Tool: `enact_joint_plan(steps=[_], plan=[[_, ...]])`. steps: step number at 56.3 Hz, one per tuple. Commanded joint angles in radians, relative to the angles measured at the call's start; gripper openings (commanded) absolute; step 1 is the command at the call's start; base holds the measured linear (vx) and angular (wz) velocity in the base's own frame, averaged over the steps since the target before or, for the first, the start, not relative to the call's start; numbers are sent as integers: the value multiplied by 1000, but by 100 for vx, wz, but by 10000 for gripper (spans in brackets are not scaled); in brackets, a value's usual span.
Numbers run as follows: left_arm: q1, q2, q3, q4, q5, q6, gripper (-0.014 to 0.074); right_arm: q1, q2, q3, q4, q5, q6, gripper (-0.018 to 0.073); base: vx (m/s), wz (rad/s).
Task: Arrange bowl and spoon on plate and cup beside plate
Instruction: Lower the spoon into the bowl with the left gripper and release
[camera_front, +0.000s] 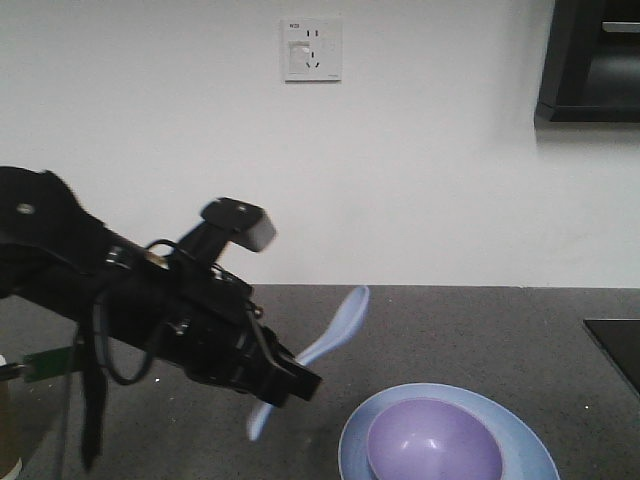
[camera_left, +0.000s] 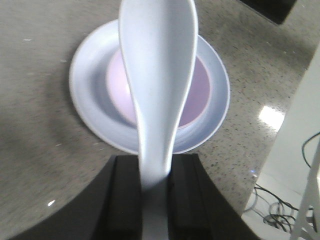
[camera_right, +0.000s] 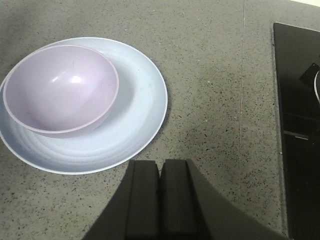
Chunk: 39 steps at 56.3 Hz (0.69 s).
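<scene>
My left gripper (camera_front: 296, 384) is shut on the handle of the pale blue spoon (camera_front: 336, 324) and holds it in the air, scoop up and outward, left of the plate. In the left wrist view the spoon (camera_left: 157, 75) hangs over the pale blue plate (camera_left: 87, 90) and the purple bowl (camera_left: 201, 90). The bowl (camera_front: 432, 440) sits inside the plate (camera_front: 352, 440). My right gripper (camera_right: 160, 166) is shut and empty, high above the counter. A brown sliver of the cup (camera_front: 8, 430) shows at the far left edge.
A black cooktop (camera_front: 615, 345) lies at the right of the grey counter (camera_right: 215, 75). On the wall are a white socket (camera_front: 312, 48) and a dark cabinet (camera_front: 590, 60). The counter's edge, with floor cables (camera_left: 280, 200) beyond, shows in the left wrist view.
</scene>
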Motion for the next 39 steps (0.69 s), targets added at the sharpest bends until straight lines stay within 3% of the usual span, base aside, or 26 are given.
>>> enact_joint_plan(steps=[1,14,24,39], plan=[[-46,37,-72,-52,-42,-34,0,-1,-4,-27,-25,-79,-2,-11,0,0],[-110,194,-188,1,-38,-139,0,-1,-4,-27,-49,-77,-2,-11,0,0],[-135,267,-216,17,-50,-141,15,-1,-4,-27,-56,-78,-3,-11,0,0],[-139,285,-216,20,-92,-140,168,-1,-4,-27,-57,-79,-3,-11,0,0]])
